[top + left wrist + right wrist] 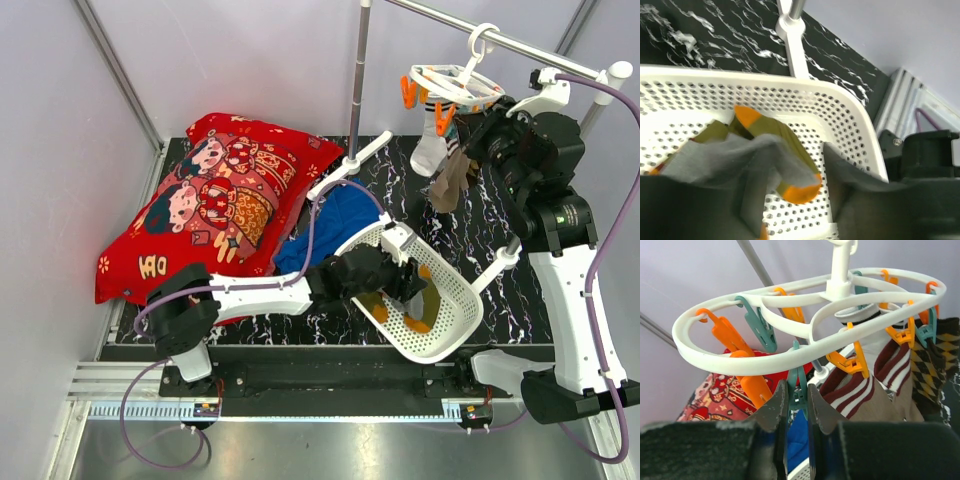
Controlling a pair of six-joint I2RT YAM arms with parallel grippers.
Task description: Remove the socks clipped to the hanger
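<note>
Left pincer [790,197] stands open over the basket [840,115], grey sock [730,155] slack between its jaws, olive sock [775,131] just beyond. Right pincer [796,389] pinches a teal peg [799,371] of the hanger [765,362]; socks [875,385] hang to its right.

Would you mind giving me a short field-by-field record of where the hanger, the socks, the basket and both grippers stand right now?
hanger: white ring type, hanging up, orange and teal pegs
socks on hanger: striped sock, checked sock, at least
basket: white, perforated, on the table
socks in basket: olive-green sock with orange toe, grey sock
left gripper: over the basket, jaws apart
right gripper: raised to the hanger, closed on a teal peg
</note>
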